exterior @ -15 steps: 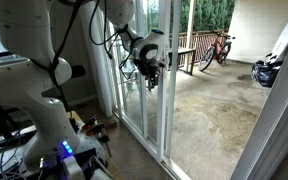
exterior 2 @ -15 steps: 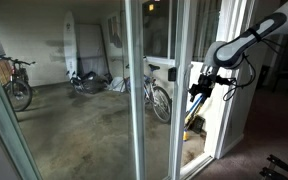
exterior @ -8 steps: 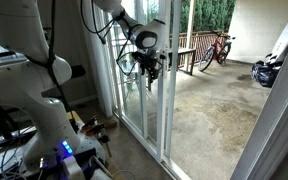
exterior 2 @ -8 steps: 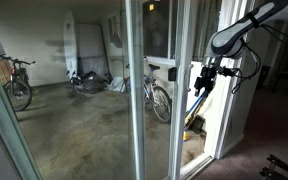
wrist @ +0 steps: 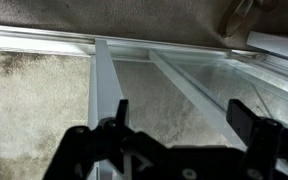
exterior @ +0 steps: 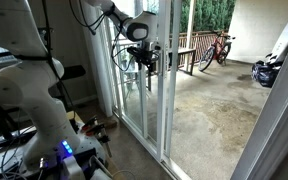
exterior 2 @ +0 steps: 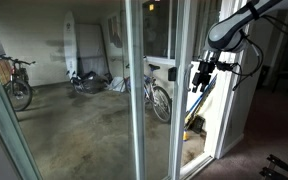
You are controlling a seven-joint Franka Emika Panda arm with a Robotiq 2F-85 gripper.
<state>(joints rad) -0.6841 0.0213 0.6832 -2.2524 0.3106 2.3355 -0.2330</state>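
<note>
Concrete patio (exterior: 212, 112) beyond sliding door (exterior: 155, 120)

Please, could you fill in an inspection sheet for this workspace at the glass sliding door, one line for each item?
surface: patio floor, bare concrete, stained.
job's things: sliding door, glass in a white frame; whether it is touched cannot be told.
clutter: bikes and surfboard out on the patio.
grippers: gripper close beside the door frame, jaws open, holding nothing.
cables: cable looping along the arm.
surroundings: railing with trees beyond.
</note>
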